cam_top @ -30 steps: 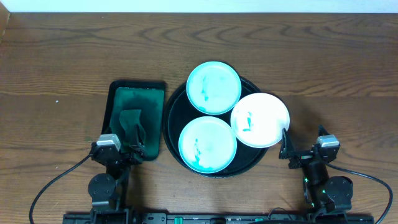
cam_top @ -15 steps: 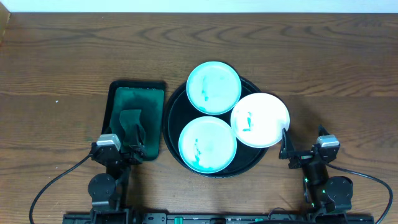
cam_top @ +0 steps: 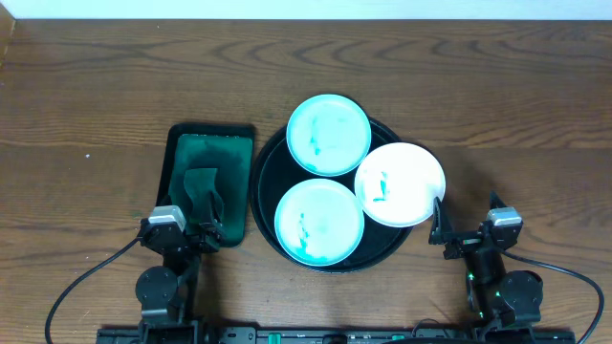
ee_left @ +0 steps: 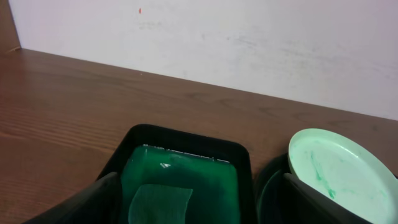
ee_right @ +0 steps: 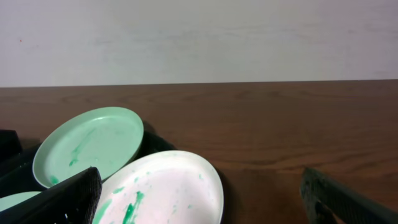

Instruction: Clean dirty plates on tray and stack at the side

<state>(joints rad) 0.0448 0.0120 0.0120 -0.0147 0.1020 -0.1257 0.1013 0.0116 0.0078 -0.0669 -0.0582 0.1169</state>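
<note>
One white and two pale green plates with teal smears lie on the round black tray point(cam_top: 270, 177): one at the back point(cam_top: 329, 135), one at the front point(cam_top: 319, 222), one at the right point(cam_top: 400, 184) overhanging the tray's rim. My left gripper point(cam_top: 186, 229) is open and empty at the near end of the green tray. My right gripper point(cam_top: 466, 227) is open and empty, just right of the tray's front right rim. In the right wrist view the right plate point(ee_right: 161, 190) lies between the open fingers point(ee_right: 199, 177), with the back plate point(ee_right: 90, 143) beyond. The left wrist view shows open fingers point(ee_left: 200, 179) and one plate point(ee_left: 339, 168).
A rectangular dark-green tray point(cam_top: 208, 143) stands left of the black tray and holds a green cloth point(cam_top: 203, 186), also in the left wrist view point(ee_left: 158, 202). Brown wood tabletop point(cam_top: 516, 124) stretches to the right and behind. A pale wall stands at the table's far edge.
</note>
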